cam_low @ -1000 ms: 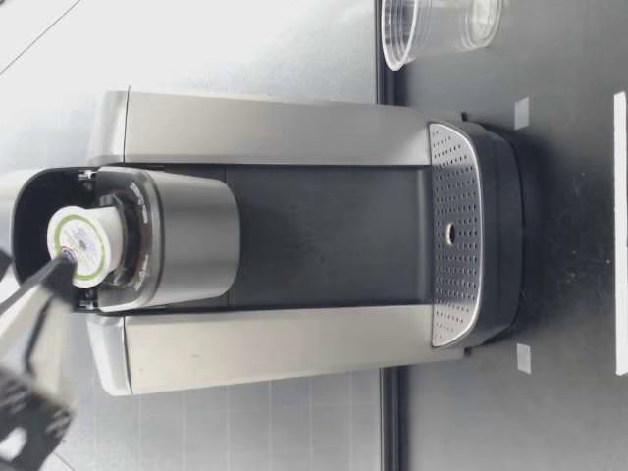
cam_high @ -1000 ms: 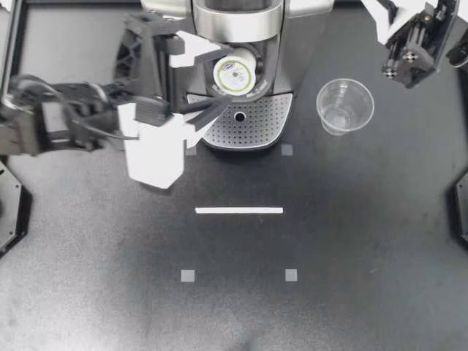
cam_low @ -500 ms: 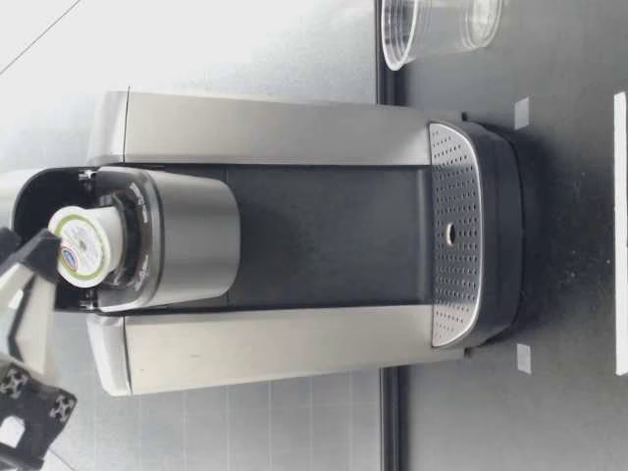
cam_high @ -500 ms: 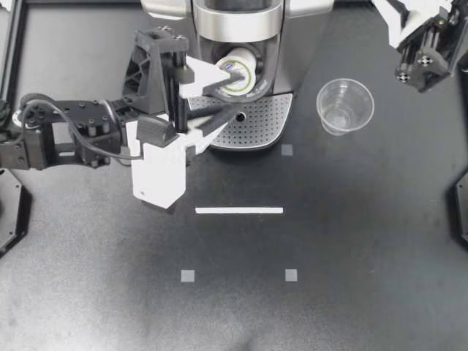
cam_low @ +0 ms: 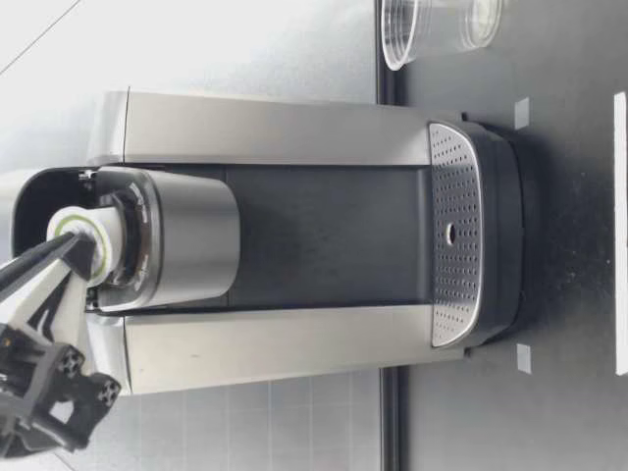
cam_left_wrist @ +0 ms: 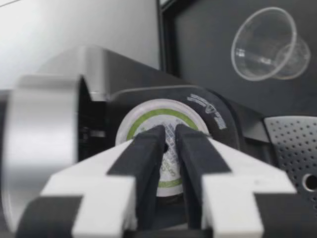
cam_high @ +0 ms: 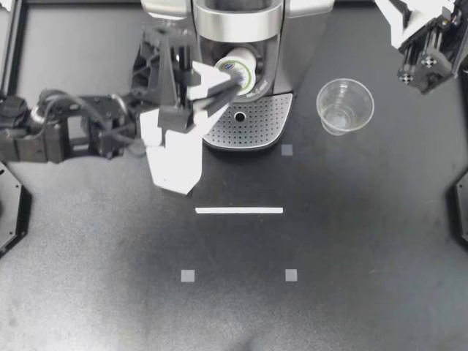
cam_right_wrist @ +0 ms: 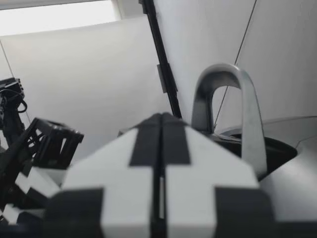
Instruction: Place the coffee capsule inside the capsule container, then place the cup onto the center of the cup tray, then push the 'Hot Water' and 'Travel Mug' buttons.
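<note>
Left pincer (cam_high: 232, 82): fingers nearly together, nothing clamped, tips right on the capsule (cam_high: 241, 64) lid. My guess is they're closed like that to poke it down, since it sits a bit proud in the holder (cam_left_wrist: 213, 106) just ahead. Cup (cam_high: 344, 106) stands well beyond on the tabletop (cam_high: 329, 241), untouched. Right pincer (cam_high: 398, 16) is closed too, parked far off.

Small print marks the capsule (cam_left_wrist: 157, 110) lid and the holder (cam_left_wrist: 207, 108) rim; none can be read.
</note>
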### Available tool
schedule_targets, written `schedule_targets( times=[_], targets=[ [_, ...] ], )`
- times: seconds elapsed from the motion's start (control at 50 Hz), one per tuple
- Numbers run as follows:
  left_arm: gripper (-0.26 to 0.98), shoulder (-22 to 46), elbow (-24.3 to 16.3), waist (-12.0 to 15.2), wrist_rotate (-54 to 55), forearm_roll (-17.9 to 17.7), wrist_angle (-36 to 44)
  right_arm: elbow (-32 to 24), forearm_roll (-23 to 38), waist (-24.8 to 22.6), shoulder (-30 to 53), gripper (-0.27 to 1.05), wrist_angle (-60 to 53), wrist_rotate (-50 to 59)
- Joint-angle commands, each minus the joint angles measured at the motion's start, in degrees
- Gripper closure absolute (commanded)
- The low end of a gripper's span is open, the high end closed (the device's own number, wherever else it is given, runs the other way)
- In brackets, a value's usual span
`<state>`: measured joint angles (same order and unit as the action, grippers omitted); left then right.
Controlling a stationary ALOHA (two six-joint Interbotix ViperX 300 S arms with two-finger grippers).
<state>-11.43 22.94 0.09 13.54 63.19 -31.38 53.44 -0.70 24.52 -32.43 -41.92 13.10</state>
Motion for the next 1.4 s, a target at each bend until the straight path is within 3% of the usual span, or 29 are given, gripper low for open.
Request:
schedule_targets(
  times=[0.0, 0.42, 0.64, 0.82, 1.12, 1.24, 1.38],
  targets=[
    [0.49, -0.62, -2.29, 1.32, 0.0, 0.44, -0.09, -0.62, 0.0, -0.44, -0.62, 0.7, -0.62, 0.0],
    [0.49, -1.14, -2.02, 1.32, 0.26, 0.53, 0.44, 0.18, 0.0, -0.44, -0.79, 0.7, -0.62, 0.18],
    [0.49, -2.9, 0.09, -1.05, 2.37, -0.18, 0.44, 2.55, -0.7, -0.44, -0.88, 0.7, 1.32, 0.26],
    [0.49, -6.5, 6.24, -2.02, 13.8, -0.09, 2.46, 5.98, -8.09, -0.44, -1.14, 0.7, 9.93, 0.18],
    [0.49, -14.59, 19.42, -1.76, 34.19, 0.26, 13.97, 9.58, -20.13, 2.29, -2.11, 0.7, 28.74, 0.26],
    [0.49, -16.61, 23.03, -0.7, 38.94, 0.26, 16.35, 9.49, -21.27, 3.34, -1.58, 0.7, 34.45, 0.18],
    [0.49, -18.28, 26.1, -0.35, 40.17, 0.09, 18.28, 7.38, -21.27, 3.34, -1.93, 0.7, 29.79, -0.26]
  ],
)
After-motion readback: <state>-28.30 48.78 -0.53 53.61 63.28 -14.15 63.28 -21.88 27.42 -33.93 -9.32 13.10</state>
